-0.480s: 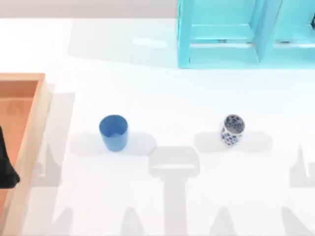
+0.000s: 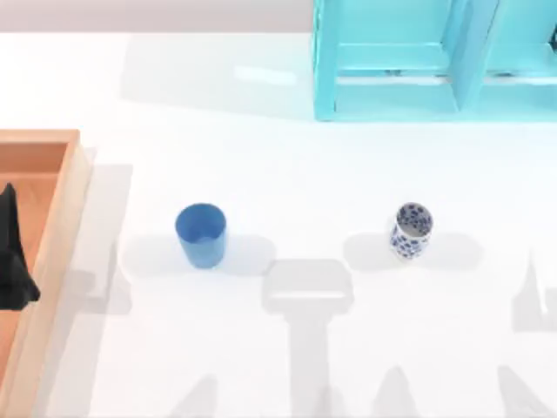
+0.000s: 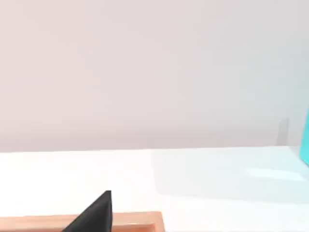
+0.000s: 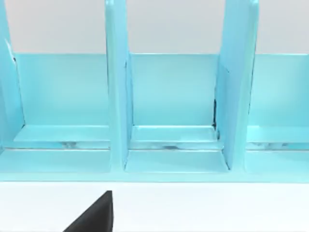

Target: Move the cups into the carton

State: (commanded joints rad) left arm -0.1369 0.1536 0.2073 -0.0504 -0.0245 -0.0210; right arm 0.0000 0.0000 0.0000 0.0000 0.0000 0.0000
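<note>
White table (image 2: 261, 348), smooth and bare between things. At far left edge, orange-brown carton (image 2: 61, 209); near middle, blue cup (image 2: 201, 235) upright; well to its right, speckled cup (image 2: 411, 232); along back, turquoise frame (image 2: 392, 96).

Wood-look carton (image 2: 54, 209), matt blue cup (image 2: 201, 235), glossy speckled cup (image 2: 411, 232), smooth white table (image 2: 313, 174).
</note>
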